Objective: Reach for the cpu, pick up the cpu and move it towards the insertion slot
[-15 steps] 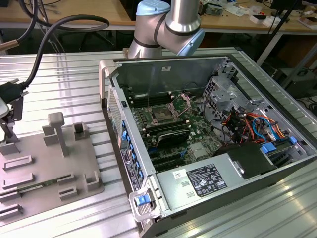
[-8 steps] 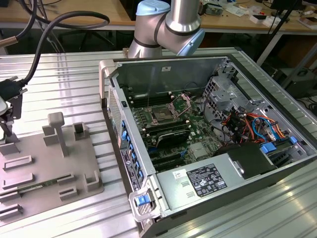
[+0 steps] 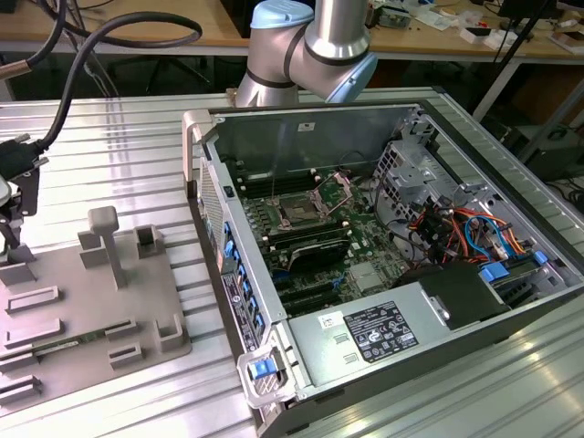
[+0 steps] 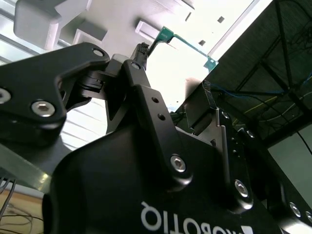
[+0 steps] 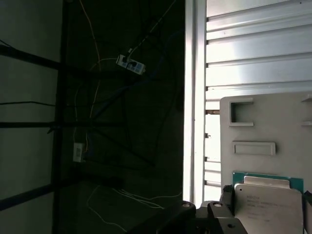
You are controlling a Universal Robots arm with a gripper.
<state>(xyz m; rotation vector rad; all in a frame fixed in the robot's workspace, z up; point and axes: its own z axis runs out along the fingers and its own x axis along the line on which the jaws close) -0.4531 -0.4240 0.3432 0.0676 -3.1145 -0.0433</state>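
In the first wrist view the cpu is a silvery-white square chip with a green rim. It is held above the grey tray, and dark parts of my gripper sit close on both sides of it. In the second wrist view its green edge runs just past the gripper's black linkage. In the exterior view my gripper hangs at the far left over the tray. The insertion slot sits on the green board inside the open case, well to the exterior view's right, with its bracket raised.
The open computer case stands on a ribbed metal table, with a power supply, a drive cage and coloured cables inside. The tray carries an upright post and several holders. The arm's base rises behind the case.
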